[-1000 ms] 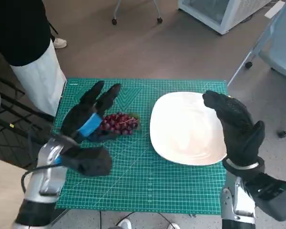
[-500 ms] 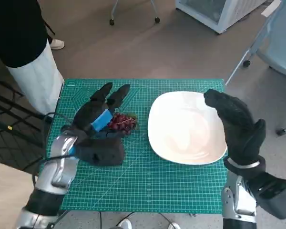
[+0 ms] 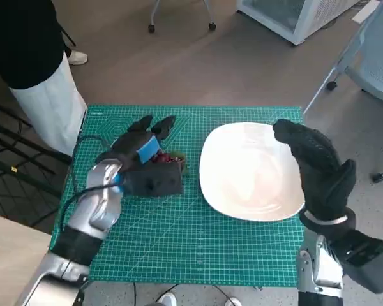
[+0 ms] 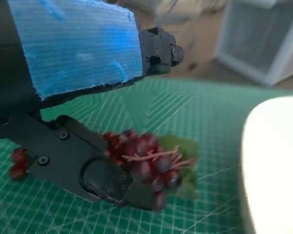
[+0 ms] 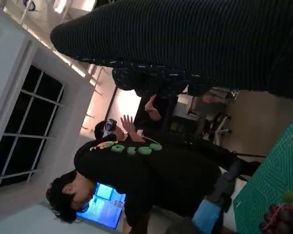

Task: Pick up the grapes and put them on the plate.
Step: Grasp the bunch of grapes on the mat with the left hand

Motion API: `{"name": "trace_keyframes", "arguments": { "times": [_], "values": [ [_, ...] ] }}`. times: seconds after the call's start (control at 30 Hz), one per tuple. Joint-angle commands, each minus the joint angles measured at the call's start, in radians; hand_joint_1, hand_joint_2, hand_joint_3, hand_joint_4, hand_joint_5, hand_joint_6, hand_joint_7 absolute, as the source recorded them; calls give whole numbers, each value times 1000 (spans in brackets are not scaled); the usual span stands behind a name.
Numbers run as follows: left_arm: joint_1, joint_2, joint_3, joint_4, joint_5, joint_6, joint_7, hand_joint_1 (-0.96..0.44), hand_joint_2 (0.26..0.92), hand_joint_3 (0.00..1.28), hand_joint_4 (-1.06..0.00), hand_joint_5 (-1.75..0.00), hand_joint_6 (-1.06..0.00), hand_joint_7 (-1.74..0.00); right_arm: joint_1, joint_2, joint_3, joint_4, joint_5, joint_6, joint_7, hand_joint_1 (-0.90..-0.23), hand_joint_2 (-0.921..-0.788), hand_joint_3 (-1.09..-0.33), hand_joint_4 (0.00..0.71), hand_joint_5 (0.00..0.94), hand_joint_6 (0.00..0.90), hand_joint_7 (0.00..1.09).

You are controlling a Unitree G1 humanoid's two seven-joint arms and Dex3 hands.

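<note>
Grapes [image 3: 168, 159] on green mat [image 3: 198, 248], under left hand [image 3: 143, 167]; fingers spread above, not gripping.

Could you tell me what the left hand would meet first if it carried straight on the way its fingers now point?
Probably the grapes: the left hand is right over the bunch, fingers at the berries. Whether they already touch is unclear.

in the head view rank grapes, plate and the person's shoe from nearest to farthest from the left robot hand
1. grapes: directly under the left robot hand, partly covered by it.
2. plate: on the green mat, toward the robot's right.
3. shoe: on the floor beyond the table's far left corner.
</note>
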Motion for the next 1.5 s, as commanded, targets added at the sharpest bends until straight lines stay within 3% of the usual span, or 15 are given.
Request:
{"name": "trace_keyframes", "arguments": {
  "times": [0.03,0.43,1.5],
  "values": [
    [-37,-8,-28,39,9,63,-26,-490,725,0,1,1,-128,-12,16,-4,-3,10,-1,4,3,-652,-921,-717,265,4,16,368],
    [-81,-26,-56,165,-23,127,-33,-494,721,0,1,1,-126,-7,14,-3,-7,19,-5,-2,0,-644,-921,-718,274,7,16,369],
    [-191,-105,-143,606,-74,4,20,-502,731,2,1,1,-133,-3,6,-4,-6,40,4,-5,11,-652,-921,-721,275,4,9,377]
  ]
}}
